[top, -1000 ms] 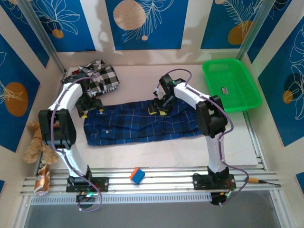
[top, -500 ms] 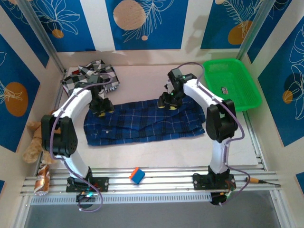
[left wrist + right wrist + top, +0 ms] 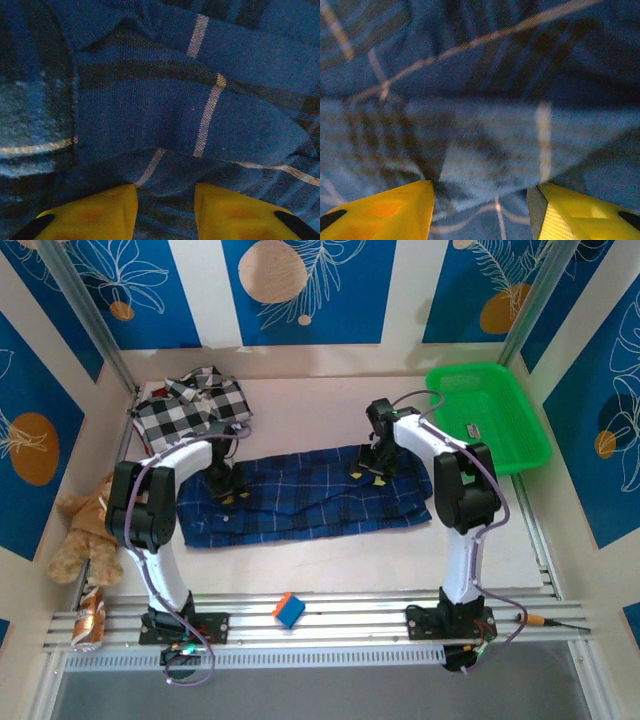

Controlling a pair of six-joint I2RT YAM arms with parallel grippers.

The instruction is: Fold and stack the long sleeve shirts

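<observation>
The dark blue plaid shirt [image 3: 300, 498] lies spread flat across the middle of the table. The black-and-white checked shirt [image 3: 190, 410] sits crumpled at the back left. My left gripper [image 3: 228, 490] presses down on the plaid shirt's left part. In the left wrist view its yellow fingers [image 3: 100, 212] stand close together, with a gap between them over the blue plaid cloth [image 3: 165, 165]. My right gripper [image 3: 368, 472] is down on the shirt's back right part. Its yellow fingers [image 3: 580, 215] stand a little apart over blurred plaid cloth [image 3: 490, 160].
A green plastic basket [image 3: 437, 390] stands at the back right. A brown teddy bear [image 3: 85, 535] leans at the left wall with a snack packet [image 3: 90, 620] below it. A small blue and orange block [image 3: 288, 610] rests on the front rail.
Both grippers moved from the shirt's back edge down onto the plaid cloth, the left toward the front right, the right toward the right. The left jaws closed a good deal.
</observation>
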